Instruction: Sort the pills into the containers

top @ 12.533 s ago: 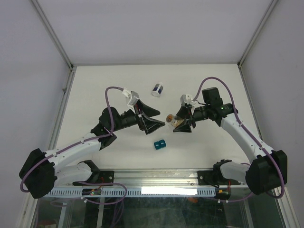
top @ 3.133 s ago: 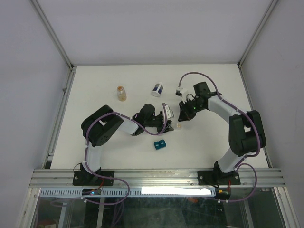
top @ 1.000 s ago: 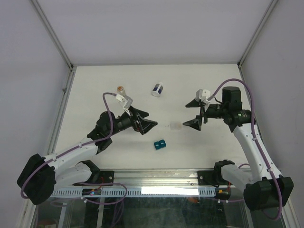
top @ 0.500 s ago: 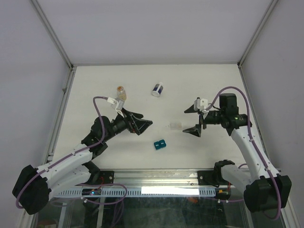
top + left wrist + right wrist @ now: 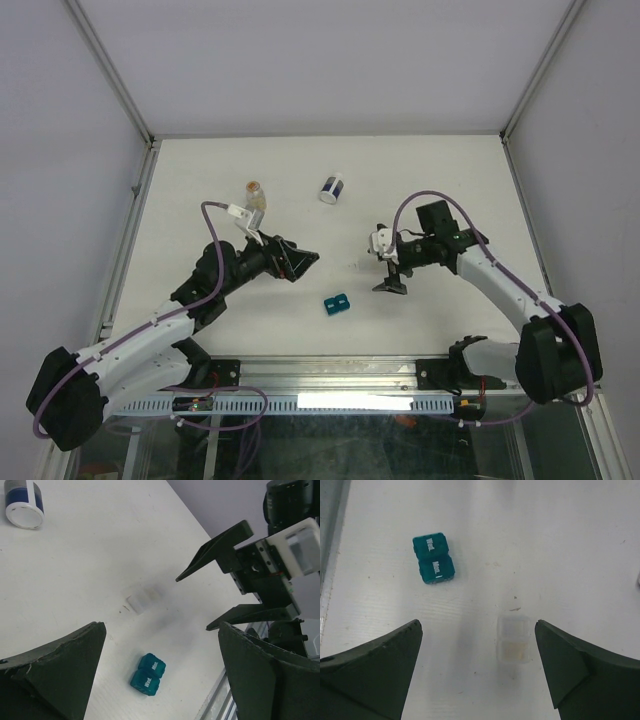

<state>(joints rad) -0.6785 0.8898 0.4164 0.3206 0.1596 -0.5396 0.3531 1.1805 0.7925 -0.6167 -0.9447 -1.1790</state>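
The right fingers (image 5: 388,262) are spread wide and hold nothing, hanging over the containers (image 5: 513,639). These are two joined clear cups lying on the white desk (image 5: 440,180), just toward 4 o'clock from its middle. In the right wrist view the cups lie between the fingers, nearer the right-hand one, touching neither. The left fingers (image 5: 302,262) are equally wide apart and empty, pointing at the cups from 9 o'clock. The pills (image 5: 255,188) show as an orange blob in a small clear vial (image 5: 258,200) at 10 o'clock. A blue-banded white jar (image 5: 332,188) sits at 12 o'clock, a teal block (image 5: 335,302) at 6 o'clock.
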